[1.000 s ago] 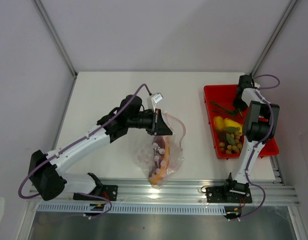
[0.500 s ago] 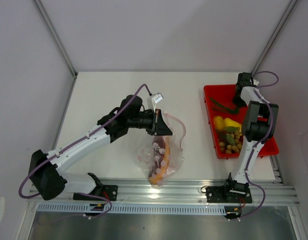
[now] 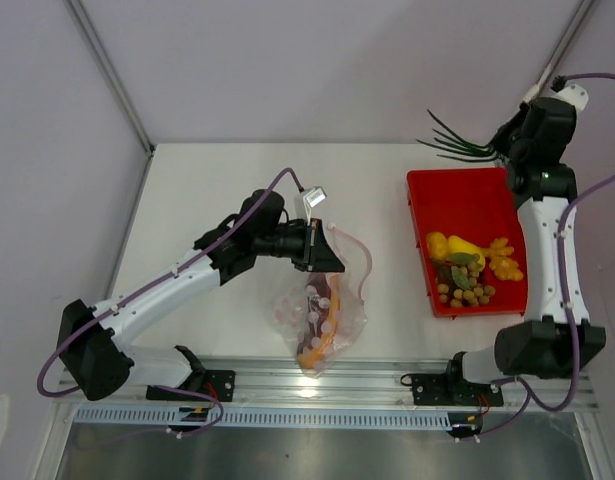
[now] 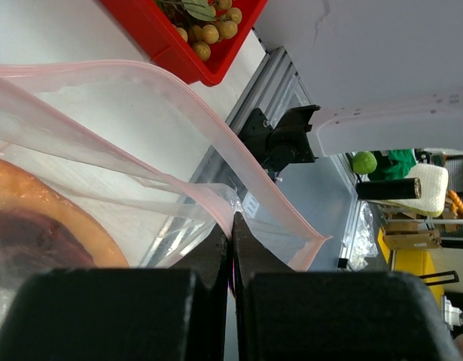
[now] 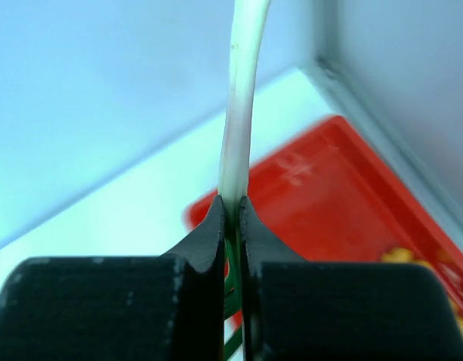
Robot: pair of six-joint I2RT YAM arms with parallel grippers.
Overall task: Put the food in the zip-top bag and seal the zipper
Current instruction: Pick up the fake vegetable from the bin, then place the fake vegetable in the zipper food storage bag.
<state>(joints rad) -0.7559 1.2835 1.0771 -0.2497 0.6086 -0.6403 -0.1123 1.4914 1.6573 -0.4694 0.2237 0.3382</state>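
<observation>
One green onion was pinched by its white stalk between the fingers of the right gripper, which were clenched on it. The stalk ran straight out past the fingertips. In the overhead view its thin green leaves fanned out to that gripper's left, above the far edge of the table. Below this gripper, toward its own arm's base, lay one red tray. It held one olive-green grape bunch and what looked like three yellow pieces, though the overhead view did not let them be counted surely. Well apart, the left gripper was clenched on one layer of the single zip-top bag near its mouth. The pink-red zipper ran open in two separate strips beyond the fingertips. The bag's body lay on the table just beyond the fingertips and trailed toward the arm bases. Inside it, to the left of the fingertips in the wrist view, lay one orange-red melon slice. The tray's corner showed far beyond the bag.
</observation>
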